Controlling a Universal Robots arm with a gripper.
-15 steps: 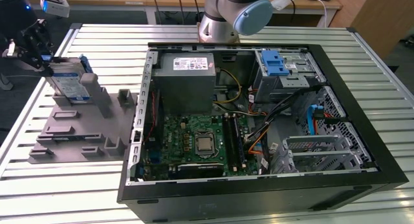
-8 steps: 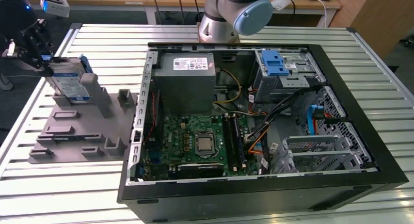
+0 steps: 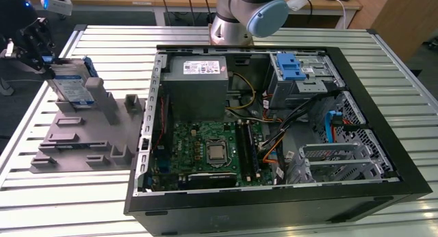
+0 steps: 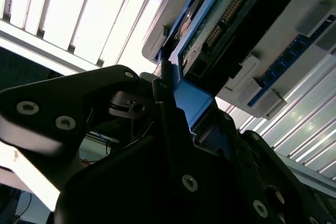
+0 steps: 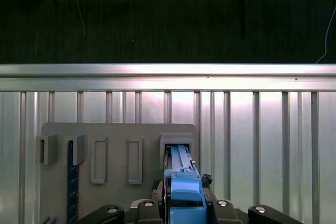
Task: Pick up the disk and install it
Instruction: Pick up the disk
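The disk [image 3: 71, 85] stands on edge at the exterior view's left, silver with a blue-and-white label and blue rails. Its lower end sits in a slot of the grey holder plate [image 3: 85, 134]. My gripper [image 3: 46, 58] is at the disk's top end, shut on its blue carrier. In the first wrist view the blue rail of the disk [image 5: 180, 174] runs from my gripper [image 5: 181, 205] down into the holder's slot. In the second wrist view the disk's circuit-board side [image 4: 220, 22] rises out of my gripper [image 4: 178, 103], with black fingers [image 4: 170, 129] on either side of the blue carrier.
An open computer case [image 3: 362, 93] lies on the slatted aluminium table [image 3: 110, 42]. It holds a grey box with a white sticker [image 3: 198, 88], a motherboard [image 3: 212, 152], a metal cage with a blue latch [image 3: 296, 67] and an empty cage [image 3: 335, 160]. The arm's base [image 3: 236, 21] stands behind the case.
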